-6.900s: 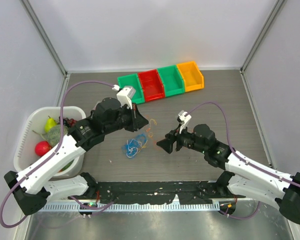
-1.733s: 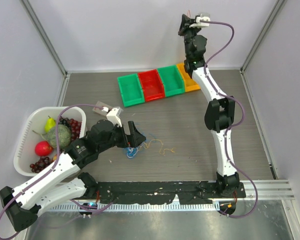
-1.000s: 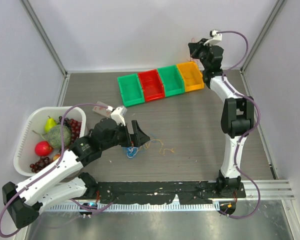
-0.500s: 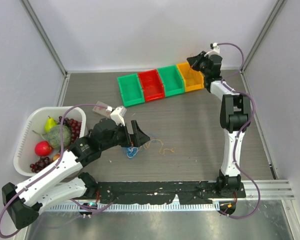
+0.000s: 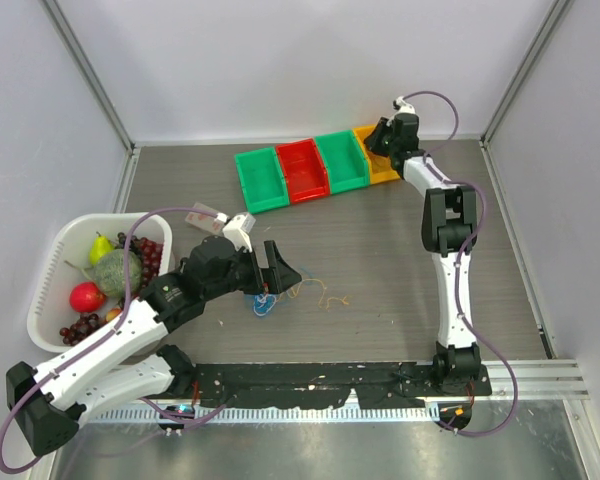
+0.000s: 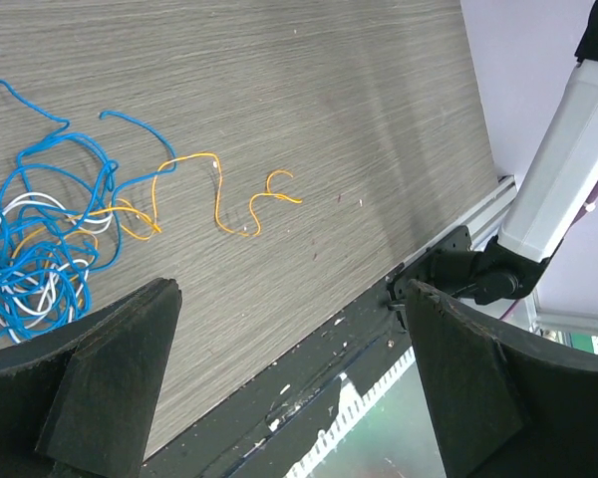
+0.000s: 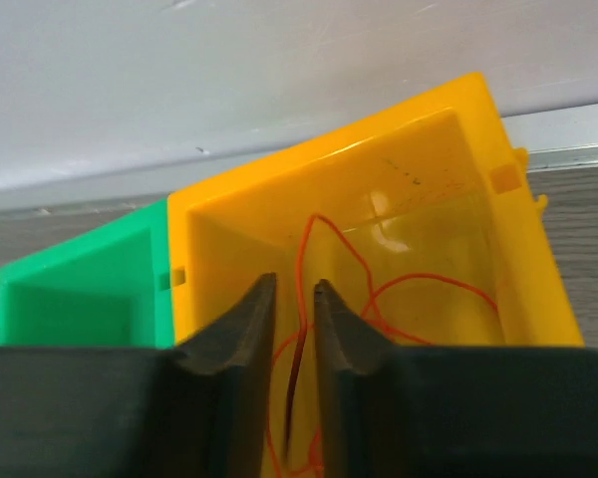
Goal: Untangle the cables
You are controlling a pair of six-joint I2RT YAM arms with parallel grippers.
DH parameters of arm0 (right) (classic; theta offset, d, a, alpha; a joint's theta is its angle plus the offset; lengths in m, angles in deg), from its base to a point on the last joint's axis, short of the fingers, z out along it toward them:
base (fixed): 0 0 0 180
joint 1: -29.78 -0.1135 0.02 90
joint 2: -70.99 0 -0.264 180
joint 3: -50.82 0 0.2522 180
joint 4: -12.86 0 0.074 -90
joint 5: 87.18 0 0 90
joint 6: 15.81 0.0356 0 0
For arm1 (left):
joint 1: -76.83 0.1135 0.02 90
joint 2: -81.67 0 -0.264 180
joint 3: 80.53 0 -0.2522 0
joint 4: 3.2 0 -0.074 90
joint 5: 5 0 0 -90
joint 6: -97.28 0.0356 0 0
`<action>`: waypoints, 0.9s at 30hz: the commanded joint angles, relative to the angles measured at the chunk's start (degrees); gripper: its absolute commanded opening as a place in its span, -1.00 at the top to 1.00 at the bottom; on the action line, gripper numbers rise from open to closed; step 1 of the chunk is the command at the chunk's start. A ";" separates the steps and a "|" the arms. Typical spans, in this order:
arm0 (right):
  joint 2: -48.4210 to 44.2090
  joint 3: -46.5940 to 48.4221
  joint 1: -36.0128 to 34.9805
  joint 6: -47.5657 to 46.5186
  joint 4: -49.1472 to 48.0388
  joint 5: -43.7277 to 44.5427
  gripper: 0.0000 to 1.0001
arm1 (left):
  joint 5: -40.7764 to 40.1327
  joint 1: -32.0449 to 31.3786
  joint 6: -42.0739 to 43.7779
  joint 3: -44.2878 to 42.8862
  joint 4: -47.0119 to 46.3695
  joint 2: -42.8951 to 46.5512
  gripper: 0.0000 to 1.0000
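Bright thin cables on a grey-brown, wood-grained counter [image 5: 380,250].
At the centre, a thin blue string-like cable [image 6: 40,269] mixes with a thin white cable [image 6: 20,205] and a thin orange-yellow cable [image 6: 217,199]. At 12 o'clock the row runs left green plastic bin [image 5: 259,180], red plastic bin [image 5: 302,170], second green plastic bin [image 5: 341,162], yellow plastic bin [image 7: 448,149], the last streaked by a thin orange-red cable [image 7: 299,259]. At 9 o'clock a white plastic basket [image 5: 48,280] shows a red apple [image 5: 85,297] and a green pear [image 5: 101,247]. The left claw [image 6: 291,294] and the right claw [image 7: 294,287] are black.

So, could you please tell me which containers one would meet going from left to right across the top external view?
white fruit basket → left green bin → red bin → right green bin → yellow bin
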 commanded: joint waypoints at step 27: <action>-60.24 -49.14 -22.83 1.05 26.69 17.22 -0.43 | -3.64 0.18 -2.85 -1.10 8.12 -0.99 -0.93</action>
